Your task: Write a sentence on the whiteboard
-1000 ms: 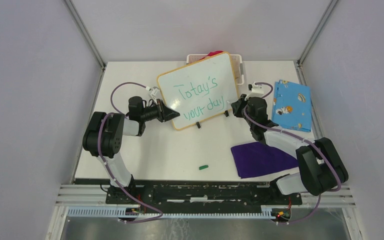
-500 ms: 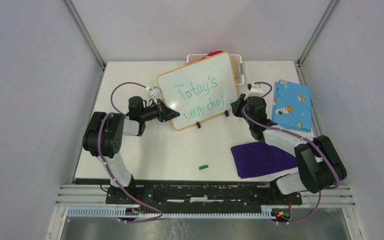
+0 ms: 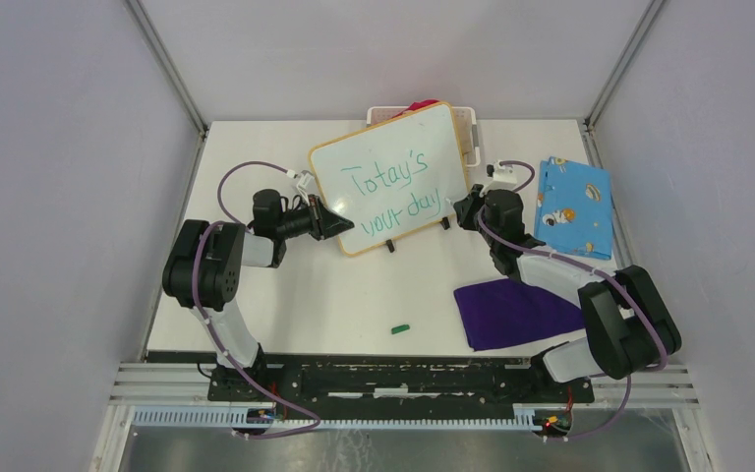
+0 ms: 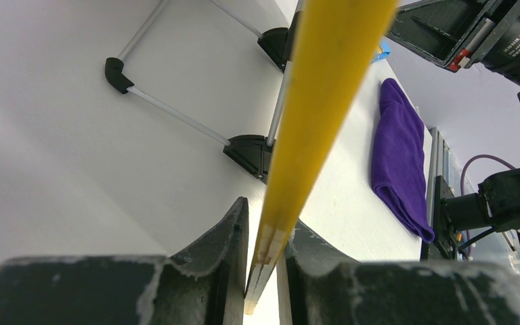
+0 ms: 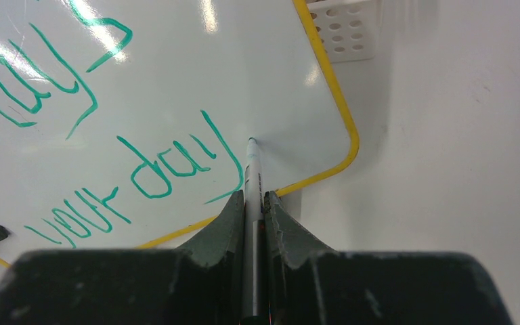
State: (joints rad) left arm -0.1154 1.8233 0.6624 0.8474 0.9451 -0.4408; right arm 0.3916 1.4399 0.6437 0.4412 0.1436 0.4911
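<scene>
The whiteboard (image 3: 393,177) stands tilted at mid-table on two black feet, with a yellow-orange frame. The green sentence (image 3: 390,189) reads "Totay's your day" in two lines; it also shows in the right wrist view (image 5: 135,162). My left gripper (image 3: 339,224) is shut on the board's lower left edge; its frame (image 4: 311,122) runs between the fingers (image 4: 227,250). My right gripper (image 3: 455,206) is shut on a grey marker (image 5: 252,183). The marker's tip touches the board just right of "day", near the lower right corner.
A white perforated basket (image 3: 469,128) stands behind the board, also in the right wrist view (image 5: 345,27). A purple cloth (image 3: 516,310) lies front right. A blue patterned cloth (image 3: 575,205) lies at the right. A green marker cap (image 3: 400,328) lies near the front edge.
The right gripper and marker have not moved. The left gripper and the board have not moved.
</scene>
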